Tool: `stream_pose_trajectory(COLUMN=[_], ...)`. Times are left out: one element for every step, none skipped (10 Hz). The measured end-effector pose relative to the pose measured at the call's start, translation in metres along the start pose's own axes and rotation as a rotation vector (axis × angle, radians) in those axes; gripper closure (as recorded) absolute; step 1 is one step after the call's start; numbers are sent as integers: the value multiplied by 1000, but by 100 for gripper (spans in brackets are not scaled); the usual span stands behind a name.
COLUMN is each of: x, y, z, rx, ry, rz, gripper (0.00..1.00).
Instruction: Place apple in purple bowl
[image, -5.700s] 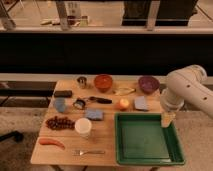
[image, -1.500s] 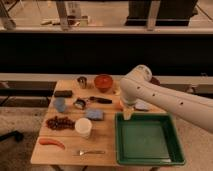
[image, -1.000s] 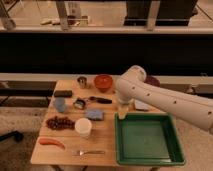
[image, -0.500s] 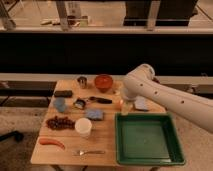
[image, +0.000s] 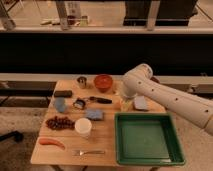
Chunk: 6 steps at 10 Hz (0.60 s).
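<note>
The apple (image: 123, 105) shows only as a small orange-yellow patch on the wooden table (image: 105, 137), right under my gripper (image: 125, 99) and near the back corner of the green tray (image: 118, 142). My gripper hangs over the fruit, pointing down; I cannot tell whether it is open, closed or gripping the apple. The purple bowl (image: 154, 80) is mostly hidden behind my arm, just a dark sliver at the table's back edge. A grey-blue block (image: 141, 103) lies just beside my gripper. Further off sit the orange-red bowl (image: 103, 82), a metal cup (image: 82, 81), a black-handled tool (image: 96, 100), a blue sponge (image: 94, 115), a white cup (image: 83, 127), grapes (image: 59, 122), a carrot (image: 51, 142) and a fork (image: 89, 152).
</note>
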<state>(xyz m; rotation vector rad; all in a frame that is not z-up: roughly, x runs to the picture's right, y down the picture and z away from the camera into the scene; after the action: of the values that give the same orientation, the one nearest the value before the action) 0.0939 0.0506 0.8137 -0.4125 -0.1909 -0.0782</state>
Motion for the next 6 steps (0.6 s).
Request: stream_pose_trajectory(x=[0,5,8,11,17,23], y=[-7,-14,-19,-22,-22,-21], z=[8,17,23,31,35,39], rx=[-1,0,0,-2,-2,-1], ry=[-6,-8,-9,-12,-8,-3], rz=[-5,-2,2,12,20,29], gripper=[20,20,20,20,20,20])
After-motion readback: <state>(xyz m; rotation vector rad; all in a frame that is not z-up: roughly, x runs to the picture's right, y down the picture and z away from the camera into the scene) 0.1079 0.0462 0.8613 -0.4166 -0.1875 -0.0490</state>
